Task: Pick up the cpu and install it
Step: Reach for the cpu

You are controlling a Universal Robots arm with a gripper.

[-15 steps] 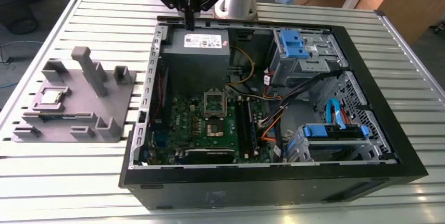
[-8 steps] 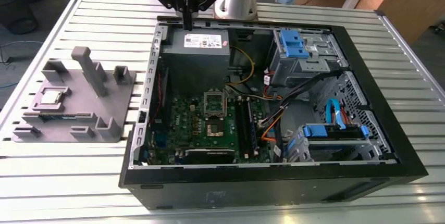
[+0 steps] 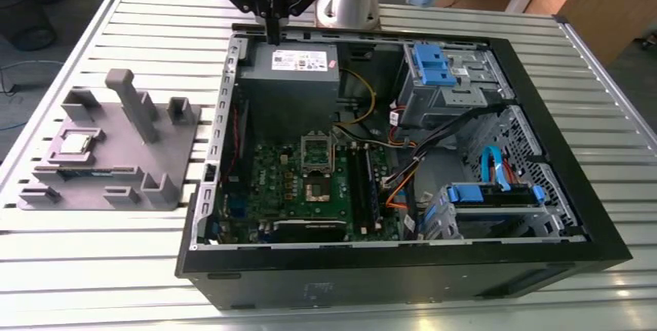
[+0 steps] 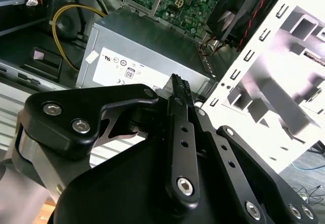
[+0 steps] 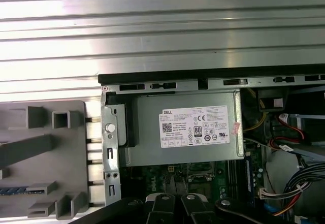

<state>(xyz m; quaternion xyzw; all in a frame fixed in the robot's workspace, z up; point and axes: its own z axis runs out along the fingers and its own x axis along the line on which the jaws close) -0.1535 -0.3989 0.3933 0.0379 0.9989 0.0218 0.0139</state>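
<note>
The cpu [image 3: 74,144] lies flat, metal top up, in a shallow seat of the grey tray [image 3: 180,142] at the exterior view's left. It is well apart from the open computer case [image 3: 411,269], and nothing touches it. The seat seems meant to keep the chip level and in a known spot, so that a grip from above can find it. Being square, the cpu has no real long axis. Its edges run about parallel to the tray's edges, and which corner carries the alignment mark I cannot tell. Upright blocks [image 3: 123,88] stand on the tray just beside and beyond the chip. Further out, inside the case, the motherboard [image 3: 308,200] shows the socket [image 3: 317,185] with its metal frame [image 3: 316,148] apparently swung up, which I judge leaves the socket ready to receive the chip. The gripper [image 3: 275,37] hangs over the near edge of the power supply [image 3: 292,69] at the case's far corner, pointing straight down, well apart from the cpu. In the second wrist view its fingers [image 4: 177,84] look pressed together with nothing between them. Tray and case rest on a slatted metal table [image 3: 103,269].
</note>
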